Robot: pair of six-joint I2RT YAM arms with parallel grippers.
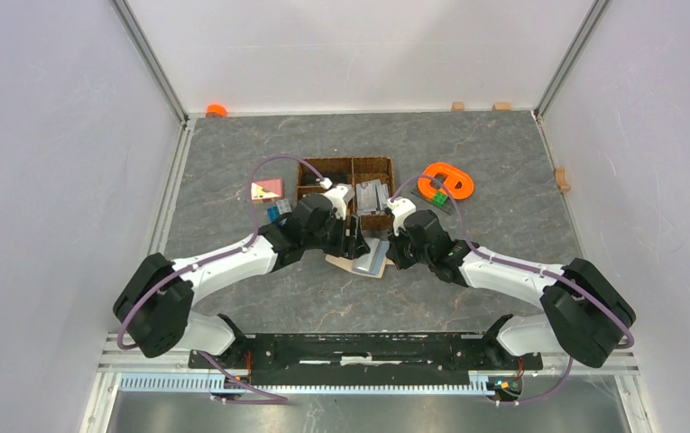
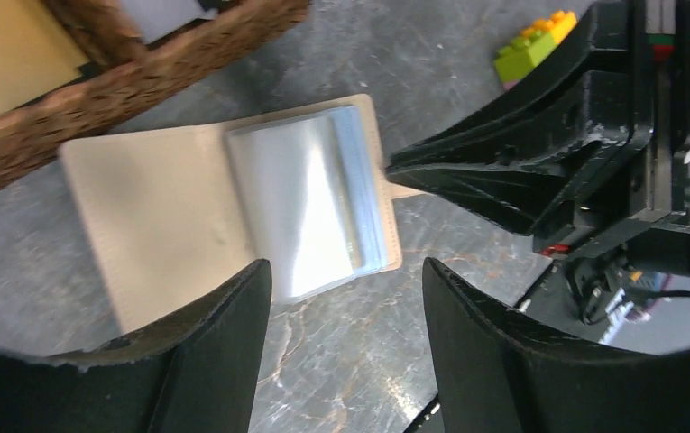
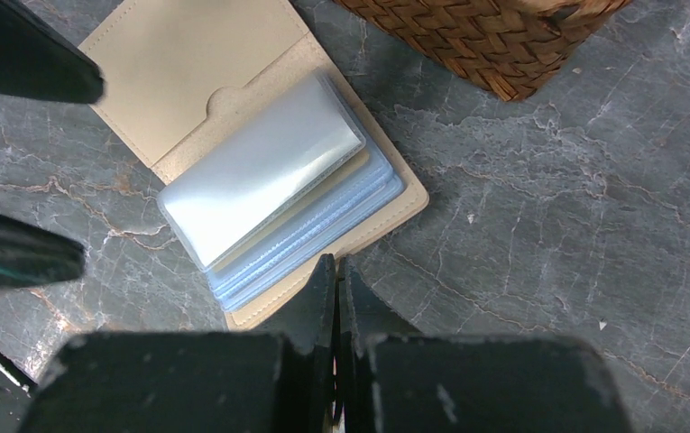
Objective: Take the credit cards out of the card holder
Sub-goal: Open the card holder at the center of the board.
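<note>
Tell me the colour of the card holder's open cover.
Beige, plain and unpatterned. The card holder shows it best in the right wrist view.

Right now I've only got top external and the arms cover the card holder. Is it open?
Observer: Yes. Right wrist shows the card holder lying open, clear sleeves stacked on one half.
Operator: Right gripper on it?
Observer: Right gripper is shut, tips at the holder's edge by the snap tab; pinching or pinning, can't tell.
Operator: Left?
Observer: Left gripper is open above the sleeves, holding nothing.
</note>
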